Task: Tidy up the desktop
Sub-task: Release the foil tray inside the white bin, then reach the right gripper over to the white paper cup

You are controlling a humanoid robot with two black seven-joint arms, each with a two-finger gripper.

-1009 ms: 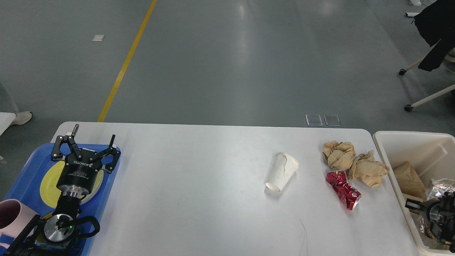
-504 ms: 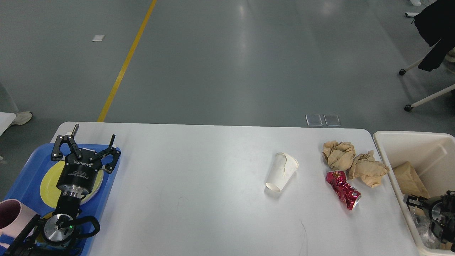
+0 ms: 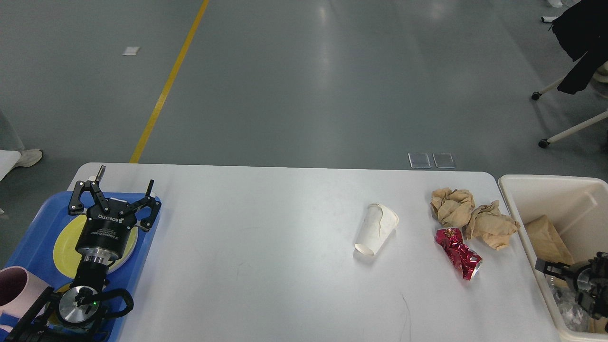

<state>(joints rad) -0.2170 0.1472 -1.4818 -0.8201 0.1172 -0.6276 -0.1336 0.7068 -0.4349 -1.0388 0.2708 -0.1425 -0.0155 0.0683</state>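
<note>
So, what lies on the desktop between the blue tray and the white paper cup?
Nothing: in the head view, the desktop is bare between the blue tray and the paper cup.

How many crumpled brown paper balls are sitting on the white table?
2, side by side near the desktop's far right corner: one brown paper ball and another nearer the cream bin, which holds more brown paper.

Smooth white desktop, faint sheen, few hairline marks. White paper cup, matt, creased. Two brown paper wads, rough, crumpled. Red can, glossy crushed metal. Blue tray at lower left, glossy plastic. Cream bin at right edge, probably plastic, semi-matt.
</note>
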